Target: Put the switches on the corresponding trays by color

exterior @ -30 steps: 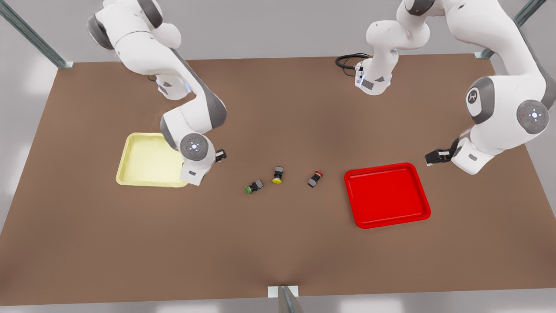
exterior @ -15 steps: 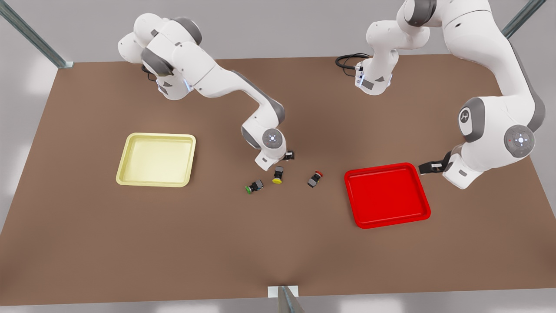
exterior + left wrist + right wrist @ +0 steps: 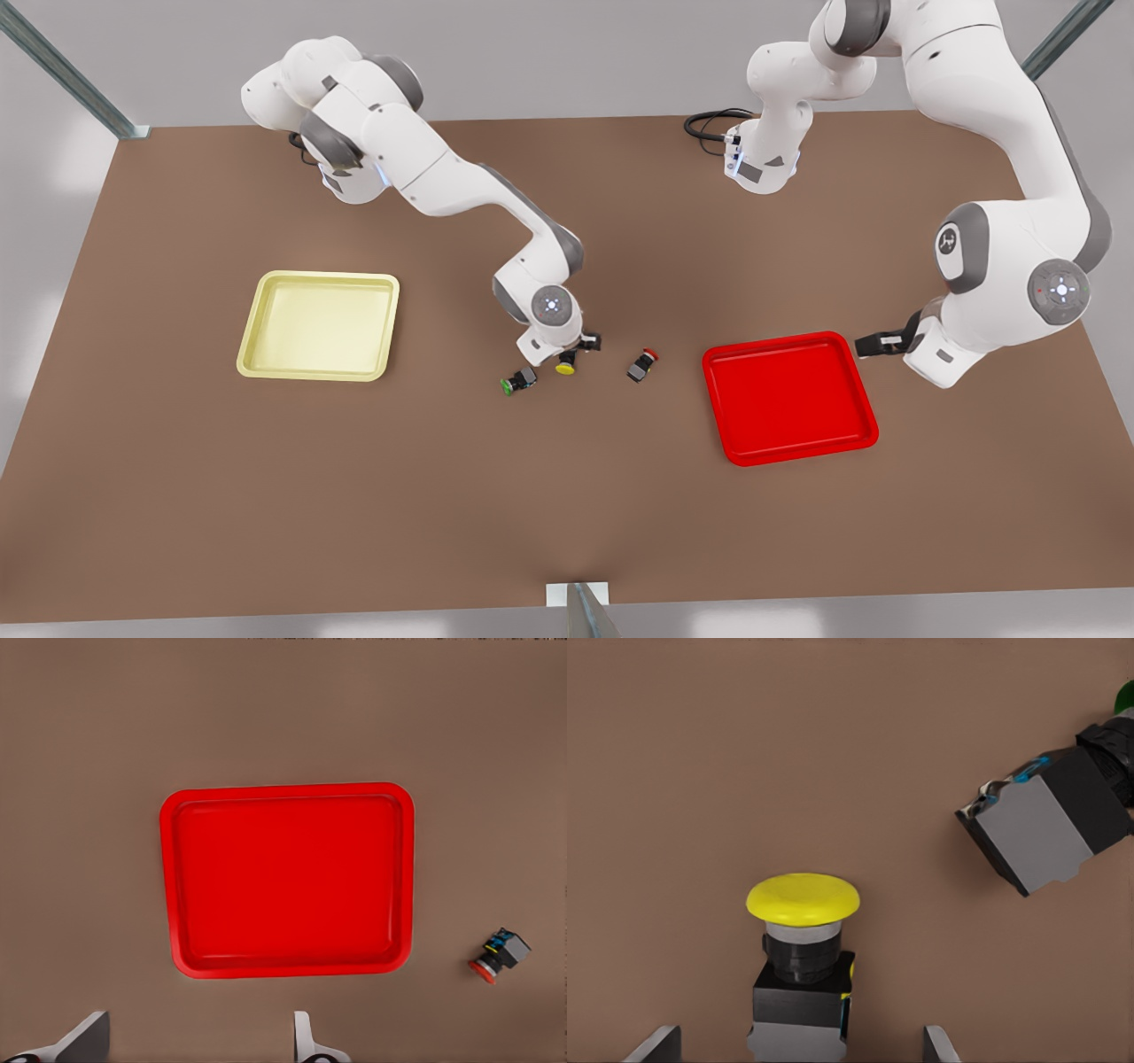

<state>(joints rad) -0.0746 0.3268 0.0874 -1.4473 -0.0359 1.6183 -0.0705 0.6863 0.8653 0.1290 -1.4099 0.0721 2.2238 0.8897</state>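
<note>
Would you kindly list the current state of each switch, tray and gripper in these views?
Yellow switch: on its side on the table, between the right gripper's open fingers.
Red switch: on its side on the table, untouched.
Green switch: lying on the table.
Yellow tray: empty.
Red tray: empty.
Right gripper: open.
Left gripper: open, waiting beside the red tray.

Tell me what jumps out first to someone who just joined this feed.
The right hand, open, sits low over the yellow switch at mid-table, beside the green switch. The bright red tray lies bare on the front view's right, with the left hand open above it.
</note>
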